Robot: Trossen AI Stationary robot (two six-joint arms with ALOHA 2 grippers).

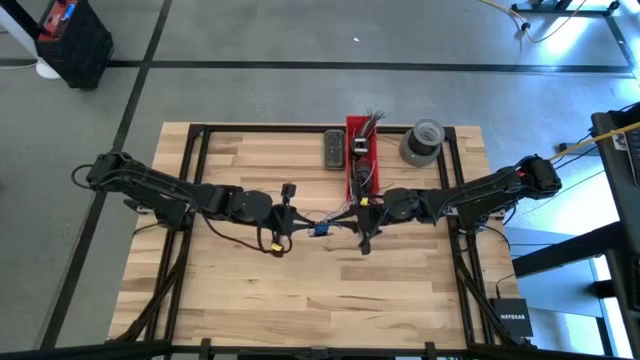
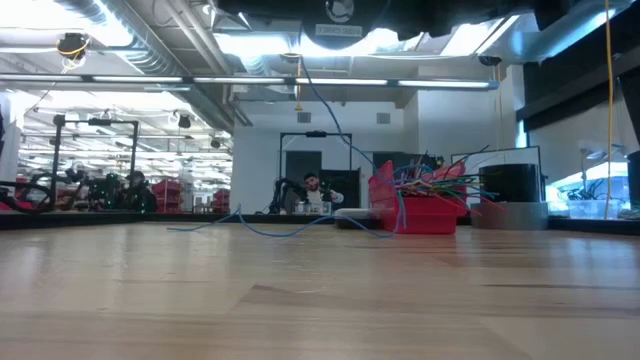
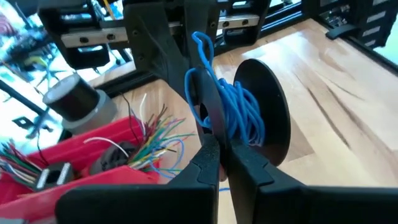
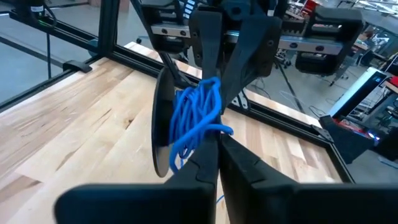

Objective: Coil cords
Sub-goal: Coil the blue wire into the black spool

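Closing on the blue cord bundle (image 4: 198,118) from its side, the right end effector (image 4: 214,146) is pinching the loops, while the left end effector (image 3: 219,146) is clamping the same bundle opposite, above the middle of the counter (image 1: 250,290), near the red bin (image 1: 361,160). Keeping both pinches firm and the loops stacked should be preventing unravelling.

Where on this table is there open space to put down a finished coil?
The near half of the wooden table, in front of both arms, is bare, as is the far left corner beside the small dark box. The middle is crowded: both pincers meet around the blue cord, and the red bin and tape roll fill the far right.
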